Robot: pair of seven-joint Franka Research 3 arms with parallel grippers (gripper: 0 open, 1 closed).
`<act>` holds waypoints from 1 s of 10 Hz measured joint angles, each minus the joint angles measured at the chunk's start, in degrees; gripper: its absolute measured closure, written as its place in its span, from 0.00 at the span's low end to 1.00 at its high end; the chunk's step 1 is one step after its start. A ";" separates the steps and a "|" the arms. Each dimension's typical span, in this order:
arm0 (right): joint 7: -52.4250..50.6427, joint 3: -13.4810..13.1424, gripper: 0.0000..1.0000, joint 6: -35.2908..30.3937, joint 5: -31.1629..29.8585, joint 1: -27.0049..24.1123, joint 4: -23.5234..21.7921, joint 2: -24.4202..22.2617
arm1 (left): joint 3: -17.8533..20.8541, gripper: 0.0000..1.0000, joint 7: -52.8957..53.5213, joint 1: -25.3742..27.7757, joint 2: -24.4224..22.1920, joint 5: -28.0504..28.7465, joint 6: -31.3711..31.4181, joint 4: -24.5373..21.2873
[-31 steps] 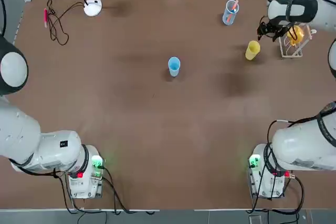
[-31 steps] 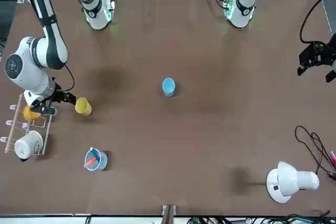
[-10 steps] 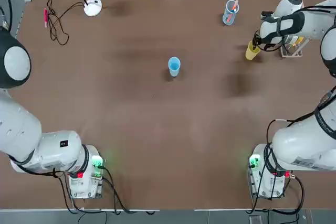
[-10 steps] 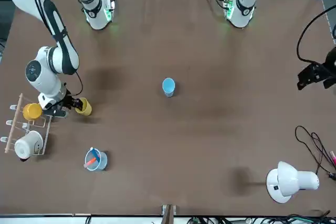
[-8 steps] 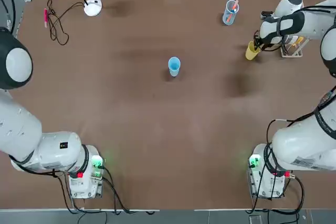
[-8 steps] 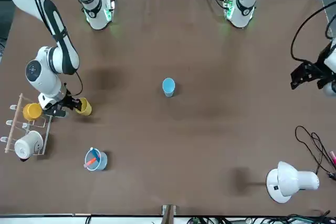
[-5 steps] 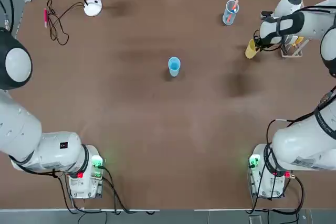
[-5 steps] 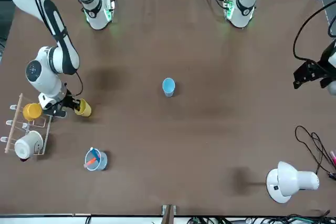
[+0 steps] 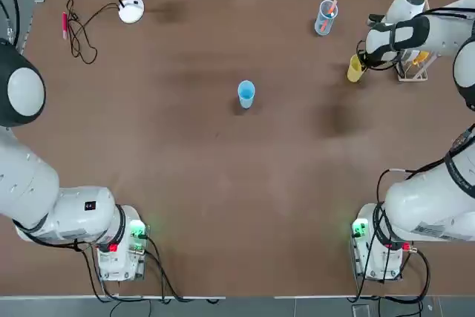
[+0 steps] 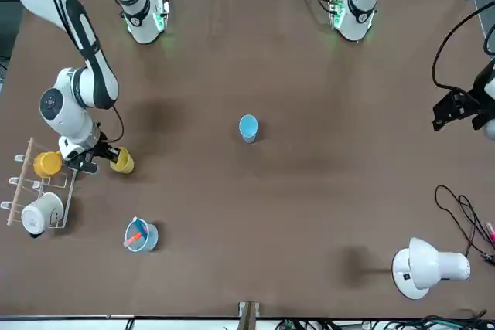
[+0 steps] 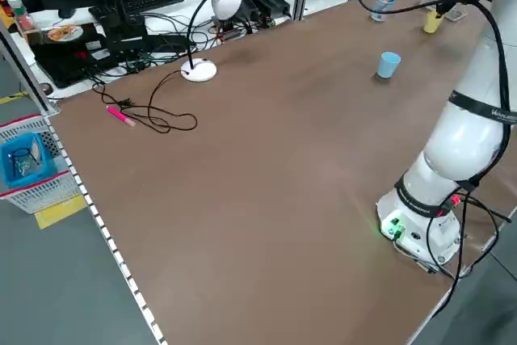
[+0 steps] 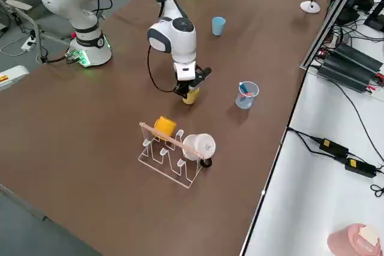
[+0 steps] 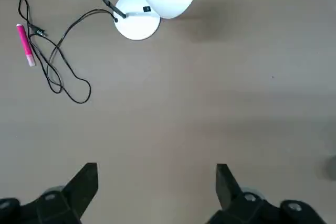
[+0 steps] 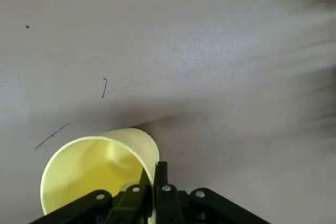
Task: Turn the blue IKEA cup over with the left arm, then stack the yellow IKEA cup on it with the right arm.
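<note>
Right gripper fingers pinch the yellow IKEA cup rim — left gripper fingers (idle) spread.

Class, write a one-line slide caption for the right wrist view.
Right gripper pinching the rim of the yellow IKEA cup on the brown table.

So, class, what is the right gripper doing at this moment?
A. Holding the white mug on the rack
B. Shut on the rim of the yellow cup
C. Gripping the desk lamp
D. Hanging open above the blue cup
B: the right gripper pinches the wall of the yellow cup at its rim, fingers closed on it.
</note>
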 joint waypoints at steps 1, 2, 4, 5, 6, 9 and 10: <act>0.64 0.00 0.96 -2.34 0.00 0.00 0.75 0.00 | 0.01 0.01 0.00 0.00 0.01 0.00 0.00 0.00; 1.94 0.06 0.96 -5.04 0.02 0.00 1.83 0.00 | 0.02 0.01 0.00 0.00 0.04 0.00 0.00 -0.01; 5.64 1.38 0.96 -7.19 0.11 0.13 3.56 0.00 | 0.03 0.01 0.00 0.01 0.09 0.00 0.04 -0.03; 7.95 2.70 0.96 -8.08 0.49 0.29 4.33 -0.02 | 0.03 0.01 0.01 0.01 0.11 0.00 0.07 -0.04; 9.77 4.32 0.96 -9.24 2.22 0.54 5.45 -0.07 | 0.04 0.01 0.02 0.01 0.12 0.00 0.09 -0.04; 13.62 8.39 0.96 -13.57 8.89 2.32 9.41 -0.75 | 0.11 0.01 0.03 0.02 0.13 0.00 0.17 -0.04; 15.58 9.47 0.96 -14.05 9.00 3.17 10.18 -0.89 | 0.11 0.01 0.03 0.02 0.13 0.00 0.19 -0.04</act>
